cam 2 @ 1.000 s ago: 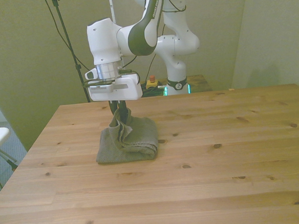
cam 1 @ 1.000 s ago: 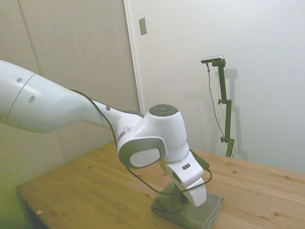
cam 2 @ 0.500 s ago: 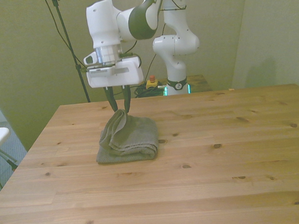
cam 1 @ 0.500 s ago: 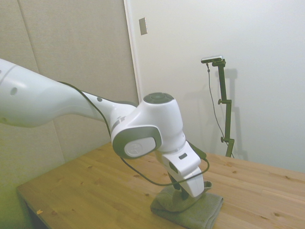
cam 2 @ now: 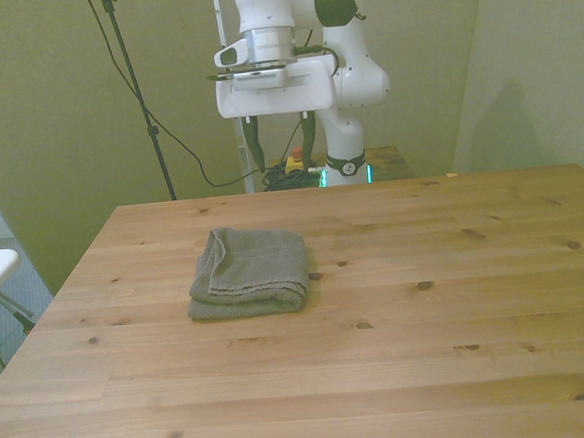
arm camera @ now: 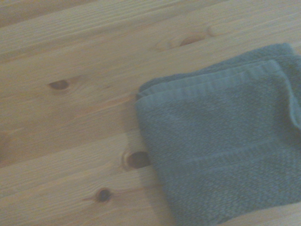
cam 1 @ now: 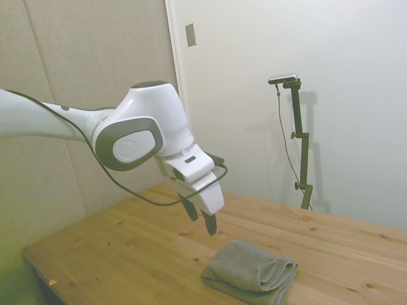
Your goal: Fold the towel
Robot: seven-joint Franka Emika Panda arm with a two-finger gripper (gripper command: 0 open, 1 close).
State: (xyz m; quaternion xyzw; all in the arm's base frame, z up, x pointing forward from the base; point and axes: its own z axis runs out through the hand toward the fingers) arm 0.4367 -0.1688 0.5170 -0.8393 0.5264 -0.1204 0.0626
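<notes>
A white Franka arm hung above a wooden table (cam 2: 398,302), and its gripper (cam 2: 279,140) was raised well clear of the tabletop, holding nothing. The two dark fingers (cam 1: 209,223) pointed downward with a wide gap between them, plainly visible in the front view. The towel (cam 2: 250,272), a plain grey-taupe terry cloth, lay flat on the table toward the front view's left, roughly midway between the far edge and the near edge. It sat as a compact, layered rectangle; one side showed a rounded fold and the other showed stacked edges (the exact number of layers could not be counted). Nothing touched it.

In the side view the gripper (cam 1: 201,216) hovered above and to one side of the towel (cam 1: 250,273), well apart from it. The wrist view showed one corner of the towel (arm camera: 221,150) resting on bare wood, its hemmed edges lined up fairly neatly.

Judging from this layout, the towel rested alone because the fold looked finished, and the raised arm with its spread fingers suited a release and retreat more than a fresh grasp. The task appeared complete or very nearly so.

No containers were in view: no tray, bin or basket stood on the table, and the towel was the only loose object upon it
</notes>
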